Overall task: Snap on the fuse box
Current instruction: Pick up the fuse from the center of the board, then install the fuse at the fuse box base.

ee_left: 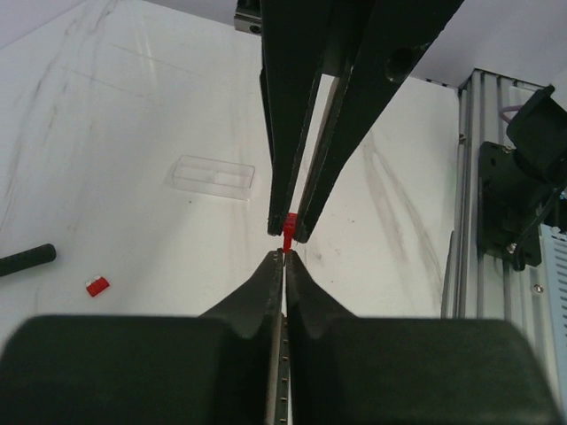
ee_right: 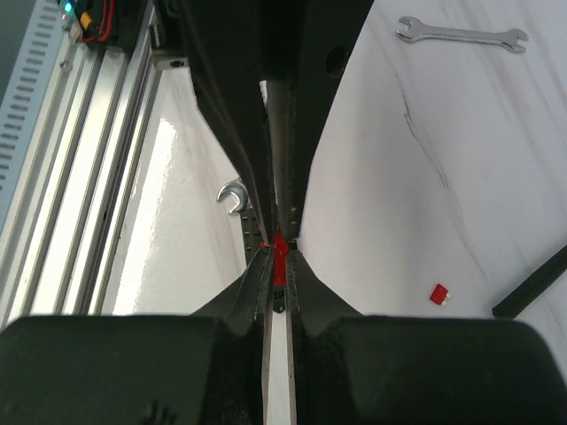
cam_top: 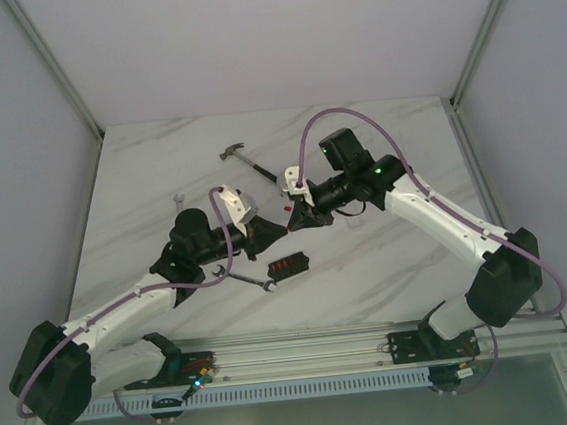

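Observation:
The fuse box (cam_top: 289, 265), a small black box with red fuses in its top, lies on the marble table just in front of both grippers; it shows partly in the right wrist view. My left gripper (cam_top: 279, 229) and right gripper (cam_top: 296, 222) meet tip to tip above the table. A small red fuse (ee_right: 279, 257) is pinched between the right gripper's (ee_right: 279, 266) fingers. In the left wrist view the fuse (ee_left: 288, 227) reaches down into the closed tips of the left gripper (ee_left: 283, 255).
A hammer (cam_top: 249, 162) lies at the back. One wrench (cam_top: 238, 277) lies left of the fuse box, another (ee_right: 461, 35) further left. A clear plastic lid (ee_left: 215, 175) and a loose red fuse (ee_left: 97, 285) lie on the table. The aluminium rail (cam_top: 307, 351) runs along the near edge.

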{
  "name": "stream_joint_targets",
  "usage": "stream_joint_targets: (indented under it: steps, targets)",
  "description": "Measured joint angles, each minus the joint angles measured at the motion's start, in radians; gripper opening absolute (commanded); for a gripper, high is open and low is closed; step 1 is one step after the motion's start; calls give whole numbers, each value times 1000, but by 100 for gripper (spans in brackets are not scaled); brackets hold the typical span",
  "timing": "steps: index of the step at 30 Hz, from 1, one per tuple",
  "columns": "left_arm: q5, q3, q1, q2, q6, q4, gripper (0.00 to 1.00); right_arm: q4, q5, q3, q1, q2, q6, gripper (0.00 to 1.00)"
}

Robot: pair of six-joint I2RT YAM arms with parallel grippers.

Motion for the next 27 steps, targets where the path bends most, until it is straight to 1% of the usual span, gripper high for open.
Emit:
stream_joint_targets:
  steps: [2, 7, 12, 16, 20, 27]
  targets:
    - [-37, -1, 0, 2, -14, -4, 37, 31, 19, -8, 2, -3, 58, 0]
    - [-172, -19, 0, 1, -100, -34, 53, 145, 158, -91, 24, -51, 291, 0]
    - [-298, -56, 4, -13, -223, -102, 64, 184, 342, -105, 56, -53, 544, 0]
    - [-375, -71, 4, -21, -325, -169, 72, 197, 474, -117, 109, -43, 702, 0]
    - [-418, -72, 4, -19, -420, -230, 74, 206, 571, -126, 159, -9, 839, 0]
    - [-412, -73, 4, 49, -525, -277, 74, 196, 717, -145, 205, 101, 1052, 0]
